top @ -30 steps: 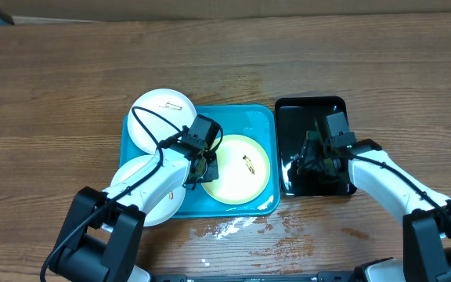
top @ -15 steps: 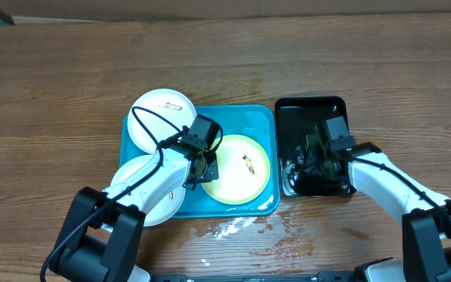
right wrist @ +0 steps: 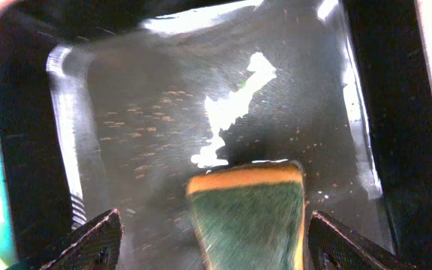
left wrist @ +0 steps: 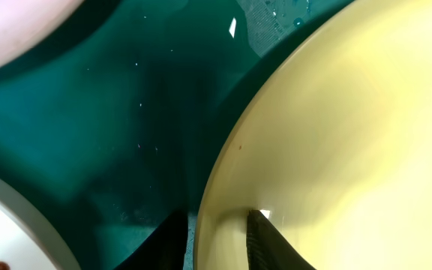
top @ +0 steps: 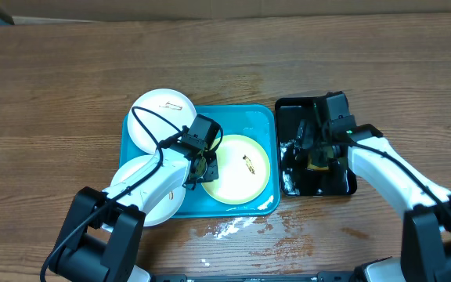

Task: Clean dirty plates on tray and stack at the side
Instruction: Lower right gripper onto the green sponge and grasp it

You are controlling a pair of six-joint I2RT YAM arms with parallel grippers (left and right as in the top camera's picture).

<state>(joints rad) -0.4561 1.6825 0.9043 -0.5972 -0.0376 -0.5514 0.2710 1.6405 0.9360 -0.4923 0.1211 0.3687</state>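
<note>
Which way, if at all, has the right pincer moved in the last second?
Yes. The right pincer moved away from the robot, alongside the turquoise rectangular plastic tray, toward its far rim.

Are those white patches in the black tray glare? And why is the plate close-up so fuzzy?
Right wrist view: bright streaks along the black tray are glare; the blotch beyond the sponge could be glare or suds. Left wrist view: the yellow plate sits too close, so it's soft. Overhead view: even, sharp.
</note>
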